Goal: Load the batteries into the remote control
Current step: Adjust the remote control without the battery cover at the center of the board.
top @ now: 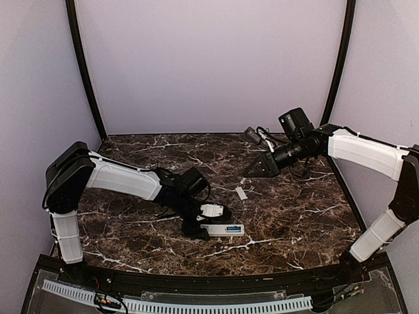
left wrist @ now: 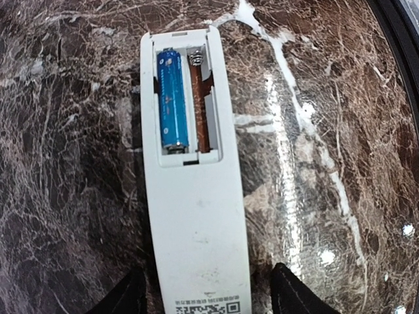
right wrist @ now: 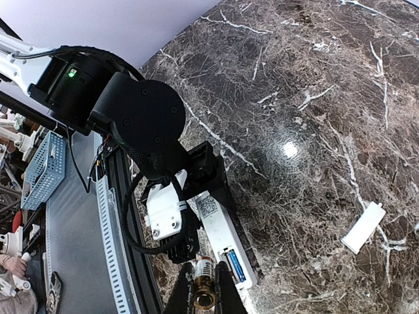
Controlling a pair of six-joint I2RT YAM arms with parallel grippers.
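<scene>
Two slots show in the remote control [left wrist: 196, 216], which lies back-up down the middle of the left wrist view. A blue battery [left wrist: 171, 98] fills the left-hand slot, and the slot beside it is bare down to its spring [left wrist: 194, 60]. The left gripper [left wrist: 209, 297] stands spread to either side of the remote's lower end, its dark fingertips [left wrist: 127, 297] just beside the long edges. Whether they press the plastic I cannot tell. The right gripper [right wrist: 204, 275] is pinching a grey-tan battery [right wrist: 204, 291] across its barrel at the bottom centre of the right wrist view.

That battery is probably light, rigid and smooth-skinned, so it may roll or twist in the pinch. A hold round the middle of the barrel suits it, leaving both ends free, since one end must push against the spring. The remote looks like a light, hard plastic shell, apt to skate on the polished marble table [top: 294, 222], so bracing its long edges away from the compartment makes sense.

In the top view the remote lies at lower centre. The right gripper hangs above and to the right of it, well apart, with the white cover plate [top: 241, 193] on the table between them.
</scene>
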